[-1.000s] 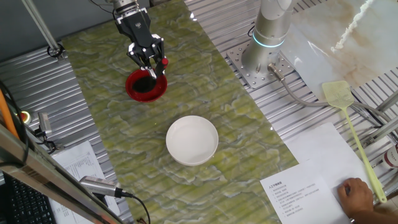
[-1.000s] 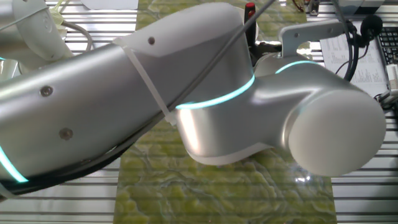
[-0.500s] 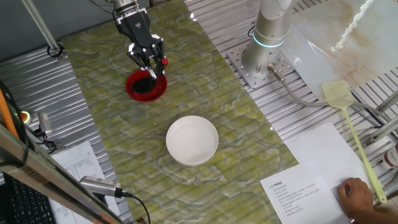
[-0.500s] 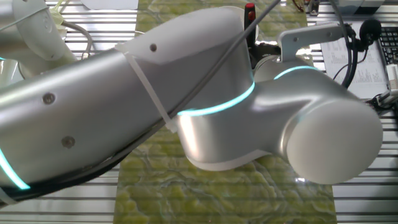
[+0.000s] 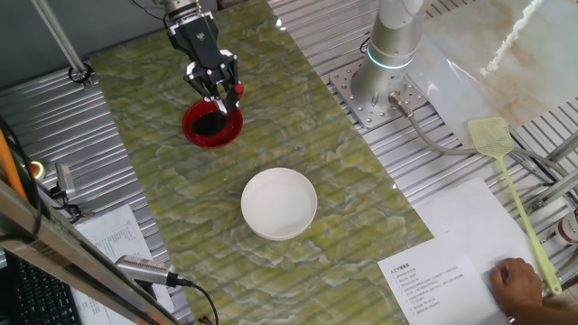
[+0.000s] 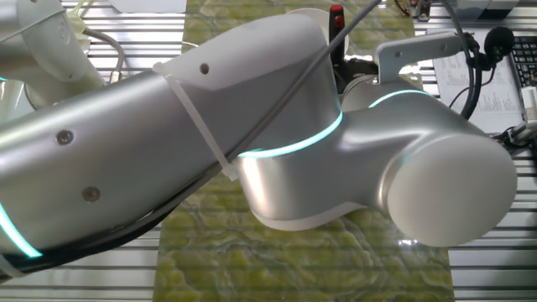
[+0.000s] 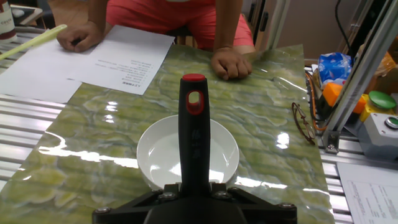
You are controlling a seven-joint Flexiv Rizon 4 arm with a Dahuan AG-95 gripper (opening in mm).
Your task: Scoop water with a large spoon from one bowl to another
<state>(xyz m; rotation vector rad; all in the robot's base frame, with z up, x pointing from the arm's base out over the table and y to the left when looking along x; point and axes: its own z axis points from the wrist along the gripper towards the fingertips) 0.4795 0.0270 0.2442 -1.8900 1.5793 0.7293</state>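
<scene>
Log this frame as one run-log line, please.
gripper: shut on large spoon | spoon head: in red bowl | white bowl: apart, nearer

large spoon [image 7: 194, 140] handle upright, red-tipped | white bowl [image 7: 163, 149] behind | contents possibly water

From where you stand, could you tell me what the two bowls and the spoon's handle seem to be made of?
The white bowl looks like glossy ceramic or melamine, going by its smooth sheen. The red bowl is probably plastic, with a uniform bright colour. The large spoon has a matte black handle with a red tip, likely moulded plastic.
</scene>
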